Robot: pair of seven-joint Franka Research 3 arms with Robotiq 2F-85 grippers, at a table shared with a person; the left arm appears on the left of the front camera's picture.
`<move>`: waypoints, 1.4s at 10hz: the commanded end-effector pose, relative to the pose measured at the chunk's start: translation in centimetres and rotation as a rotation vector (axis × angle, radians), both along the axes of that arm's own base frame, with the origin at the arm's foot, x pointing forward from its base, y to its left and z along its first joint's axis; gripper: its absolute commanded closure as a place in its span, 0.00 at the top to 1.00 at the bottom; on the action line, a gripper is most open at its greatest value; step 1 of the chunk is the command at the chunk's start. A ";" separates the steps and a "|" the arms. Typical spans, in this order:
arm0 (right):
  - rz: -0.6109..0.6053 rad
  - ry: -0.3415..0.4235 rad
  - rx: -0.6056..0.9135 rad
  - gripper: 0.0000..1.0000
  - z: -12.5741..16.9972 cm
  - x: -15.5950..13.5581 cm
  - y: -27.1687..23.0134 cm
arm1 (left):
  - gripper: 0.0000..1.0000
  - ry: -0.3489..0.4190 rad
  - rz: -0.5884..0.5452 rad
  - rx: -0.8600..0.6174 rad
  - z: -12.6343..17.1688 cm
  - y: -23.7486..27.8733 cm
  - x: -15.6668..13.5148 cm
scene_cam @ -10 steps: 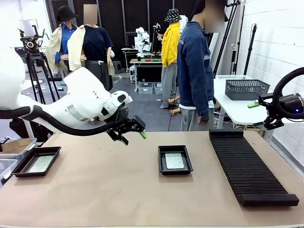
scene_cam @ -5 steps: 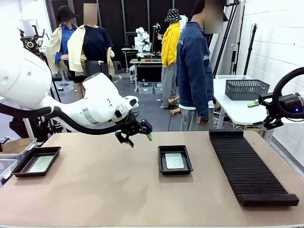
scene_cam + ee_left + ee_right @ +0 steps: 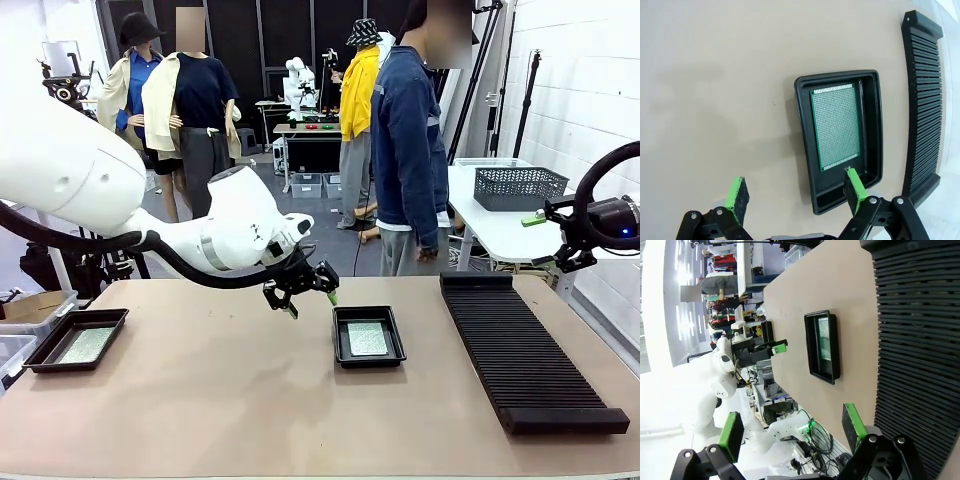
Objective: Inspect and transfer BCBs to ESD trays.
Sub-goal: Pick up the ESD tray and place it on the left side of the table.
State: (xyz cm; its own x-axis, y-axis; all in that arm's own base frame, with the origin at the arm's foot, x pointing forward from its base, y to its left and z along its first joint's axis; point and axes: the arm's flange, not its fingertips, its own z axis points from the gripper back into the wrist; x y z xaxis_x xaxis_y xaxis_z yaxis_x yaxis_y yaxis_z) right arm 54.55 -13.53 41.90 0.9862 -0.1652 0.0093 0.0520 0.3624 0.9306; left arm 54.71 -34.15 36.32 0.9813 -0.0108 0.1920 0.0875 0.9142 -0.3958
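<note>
Front view: I see the brown table (image 3: 200, 400) carrying, largest first, a long black ribbed rack (image 3: 525, 350) on the right side, then two shallow black trays. The centre tray (image 3: 368, 336) holds one green board (image 3: 367, 338) lying flat on its floor. The second tray (image 3: 76, 339) sits at the table's left edge and holds another board (image 3: 86, 344), also flat. On a white side table beyond the rack stands a dark mesh basket (image 3: 519, 187); I cannot tell its contents.

A person in a blue jacket (image 3: 410, 150) stands at the far side of the table.

My left gripper (image 3: 305, 288) hangs above the table just left of the centre tray, jaws spread wide, holding and touching nothing. In the left wrist view the green pads (image 3: 738, 195) stand well apart, with the tray and its board directly beyond them. My right gripper (image 3: 792, 432) is parked off the table's right end, jaws likewise wide apart and empty; its wrist view looks along the rack.

Against the frame a second ago, the left arm has travelled rightward toward the centre tray. Trays, boards and the right arm have not shifted.
</note>
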 end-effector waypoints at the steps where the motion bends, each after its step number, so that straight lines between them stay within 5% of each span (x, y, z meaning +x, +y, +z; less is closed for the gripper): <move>1: 0.011 -0.007 0.006 1.00 0.0 0.2 -0.1 | 1.00 -0.022 0.028 0.028 -0.5 -1.5 0.4; 12: 0.011 -0.007 0.006 1.00 0.0 0.2 -0.1 | 1.00 -0.037 0.043 0.093 -4.8 -5.7 1.4; 14: 0.011 -0.007 0.006 1.00 0.0 0.2 -0.1 | 0.87 -0.021 0.033 0.096 -4.6 -5.8 1.3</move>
State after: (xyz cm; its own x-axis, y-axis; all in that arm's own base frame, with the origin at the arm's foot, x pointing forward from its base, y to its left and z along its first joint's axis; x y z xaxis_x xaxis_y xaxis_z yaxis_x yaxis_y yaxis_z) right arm 54.54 -13.55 41.89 0.9863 -0.1650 0.0088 0.0523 0.3619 0.9308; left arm 55.65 -39.25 31.35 0.9760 -0.0159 0.2172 0.0898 0.9380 -0.3347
